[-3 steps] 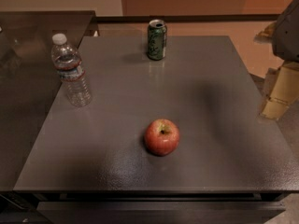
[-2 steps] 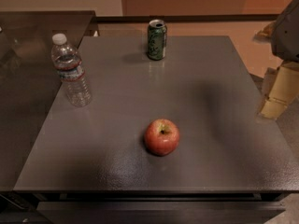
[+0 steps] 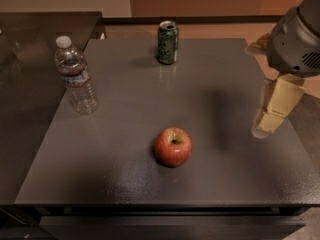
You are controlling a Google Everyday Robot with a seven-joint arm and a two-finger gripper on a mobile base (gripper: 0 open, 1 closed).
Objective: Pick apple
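The apple is round and red with a yellow-green patch around its stem. It sits on the dark grey table, near the front and a little right of centre. My gripper, tan below a grey arm housing, hangs over the table's right edge. It is to the right of the apple and above it, well apart from it, and holds nothing that I can see.
A green can stands upright at the back centre of the table. A clear plastic water bottle with a white cap stands at the left. A dark counter adjoins the table on the left.
My gripper and arm have moved left, further into view over the table's right edge. The apple, can and bottle have not moved.
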